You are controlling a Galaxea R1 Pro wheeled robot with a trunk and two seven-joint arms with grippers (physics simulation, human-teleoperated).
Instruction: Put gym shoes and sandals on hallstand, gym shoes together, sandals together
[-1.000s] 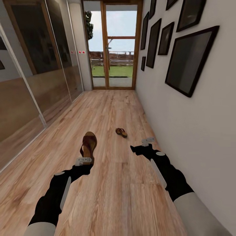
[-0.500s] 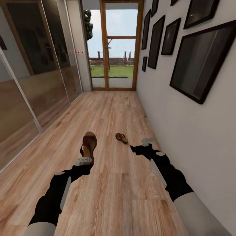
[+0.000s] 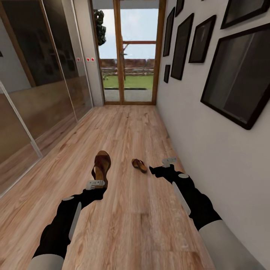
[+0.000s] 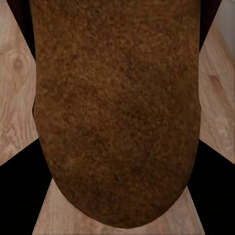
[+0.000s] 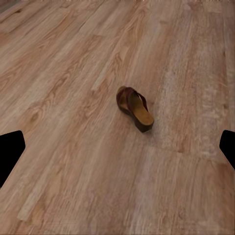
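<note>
My left gripper (image 3: 96, 185) is shut on one brown sandal (image 3: 101, 167), carried above the corridor floor (image 3: 127, 225) with its toe pointing away from me. Its brown sole (image 4: 117, 112) lies between the dark fingers in the left wrist view. The other sandal (image 3: 139, 165) lies on the planks just left of my right gripper (image 3: 162, 167). It also appears ahead of that gripper as the sandal (image 5: 134, 108), strap end farther away. The right gripper's fingertips (image 5: 11, 147) stand wide apart with nothing between them. The gym shoes and the hallstand are out of view.
The corridor is narrow. Mirrored sliding doors (image 3: 33, 86) run along the left. A white wall with dark picture frames (image 3: 236, 75) runs close on the right. A glazed wooden door (image 3: 129, 56) closes the far end.
The camera has rolled forward along the corridor, so the walls have slid outward and the floor sandal sits lower and nearer. Both arms keep their pose; the left still holds its sandal.
</note>
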